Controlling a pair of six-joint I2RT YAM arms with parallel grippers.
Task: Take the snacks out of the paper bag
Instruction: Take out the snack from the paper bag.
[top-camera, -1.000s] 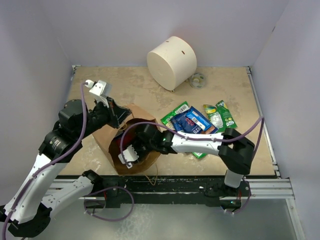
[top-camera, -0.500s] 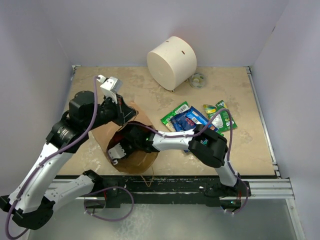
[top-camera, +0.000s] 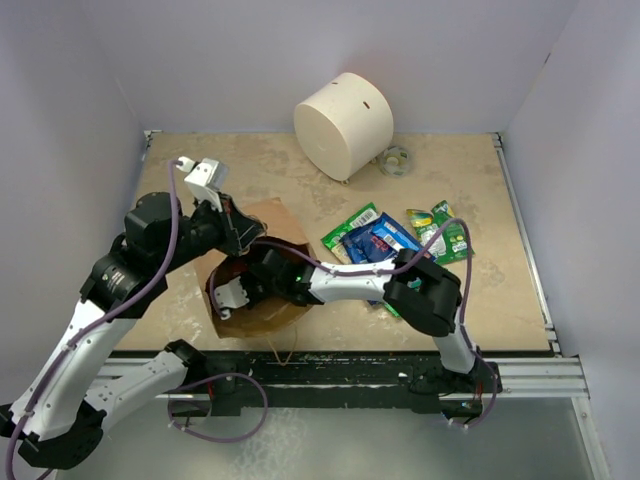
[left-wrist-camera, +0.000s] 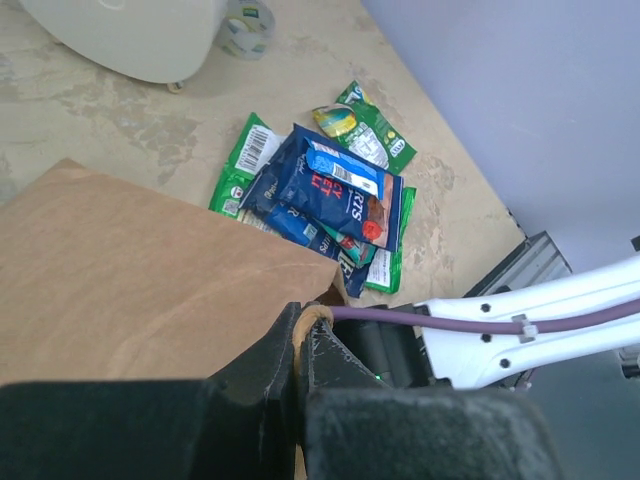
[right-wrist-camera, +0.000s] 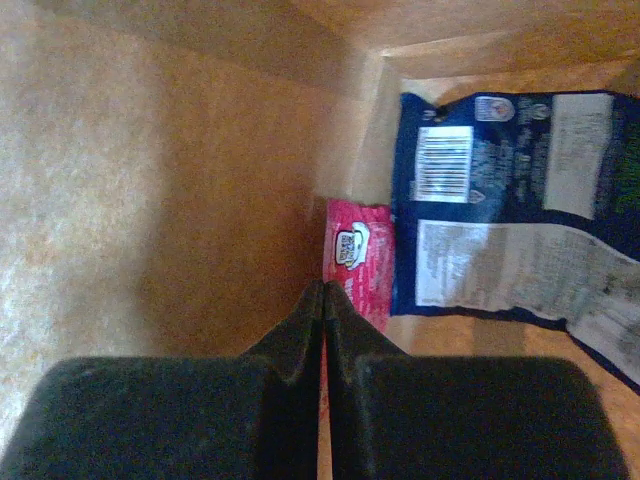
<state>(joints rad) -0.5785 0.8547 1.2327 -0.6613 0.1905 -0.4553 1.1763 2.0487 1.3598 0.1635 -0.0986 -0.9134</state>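
Observation:
The brown paper bag (top-camera: 268, 216) stands upright at the front left, mouth open upward. My left gripper (top-camera: 238, 236) is shut on the bag's upper rim (left-wrist-camera: 312, 316) and holds it up. My right gripper (top-camera: 236, 296) is deep inside the bag. In the right wrist view it (right-wrist-camera: 323, 290) is shut, with the edge of the small red packet (right-wrist-camera: 356, 255) between its jaws. A dark blue packet (right-wrist-camera: 510, 200) lies beside the red one on the bag's floor. More snacks lie outside the bag: a blue packet (top-camera: 385, 240) and green packets (top-camera: 441, 230).
A big white cylinder (top-camera: 343, 122) stands at the back with a small clear tape roll (top-camera: 395, 160) beside it. The pile of packets (left-wrist-camera: 340, 190) lies just right of the bag. Walls close in the table on three sides.
My right arm has pushed further into the bag, toward its left end. My left gripper has shifted a little with the bag's rim and still grips it.

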